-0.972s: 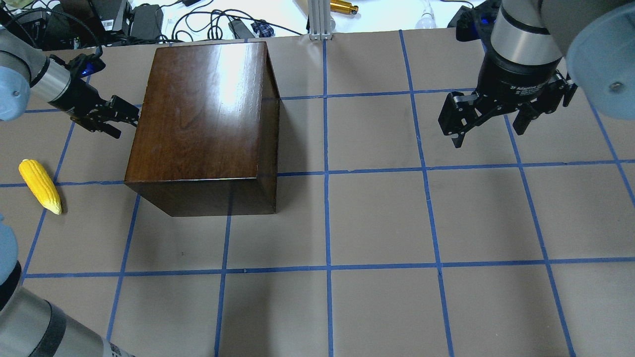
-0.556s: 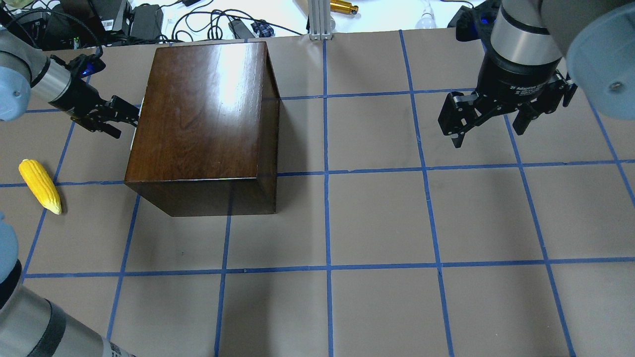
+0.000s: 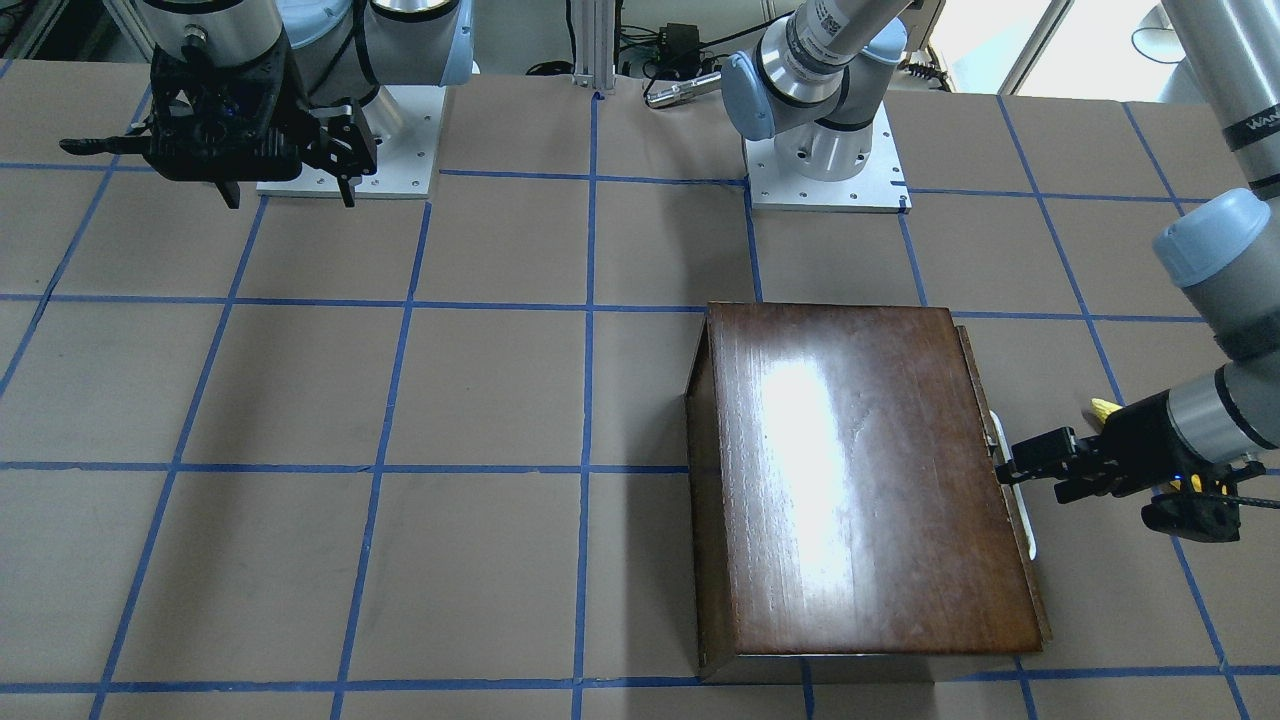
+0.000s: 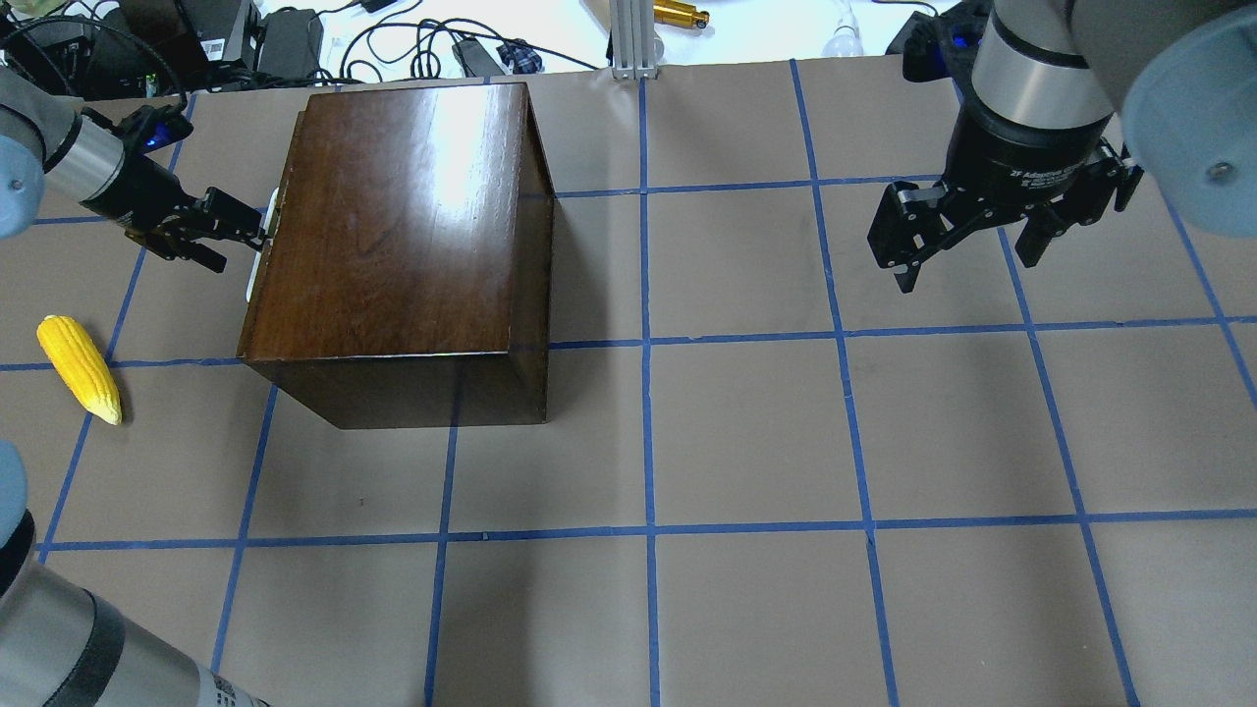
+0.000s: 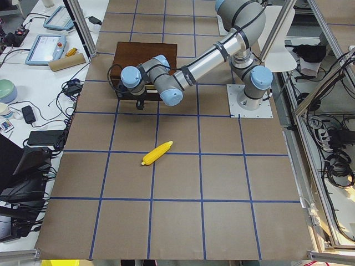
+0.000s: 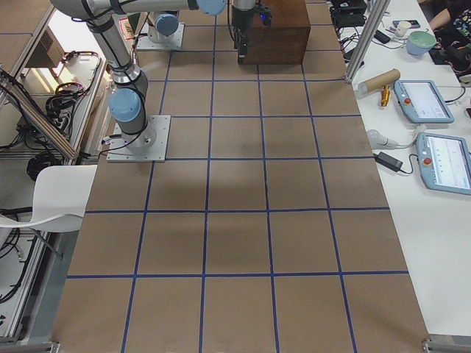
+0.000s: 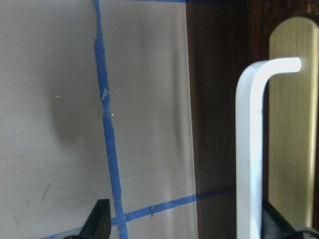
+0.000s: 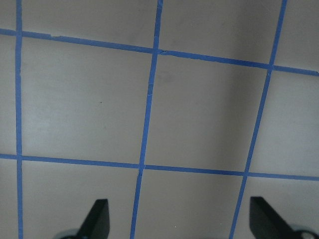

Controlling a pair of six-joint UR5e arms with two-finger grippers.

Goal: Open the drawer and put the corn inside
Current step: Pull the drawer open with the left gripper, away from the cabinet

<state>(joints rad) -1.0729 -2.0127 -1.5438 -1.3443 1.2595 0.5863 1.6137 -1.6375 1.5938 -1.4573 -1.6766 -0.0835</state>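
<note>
Faintly, "2F Adaptive" on right tool (image 4: 964, 271), left tool (image 4: 245, 239) at drawer handle (image 7: 248, 149)

Only the tip of the corn (image 3: 1103, 407) shows behind the left end effector (image 3: 1012, 466).

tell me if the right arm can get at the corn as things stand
Probably not: the right gripper hangs open well off to one side of the wooden box, and the corn lies past the box's other side, likely beyond reach.

left gripper (image 4: 251, 232) low and pointing steeply down, nosed right up to the box's (image 4: 393, 226) left end, jaws spread, right gripper (image 4: 967, 271) well off the box's other side, pointing down, wide open
</note>
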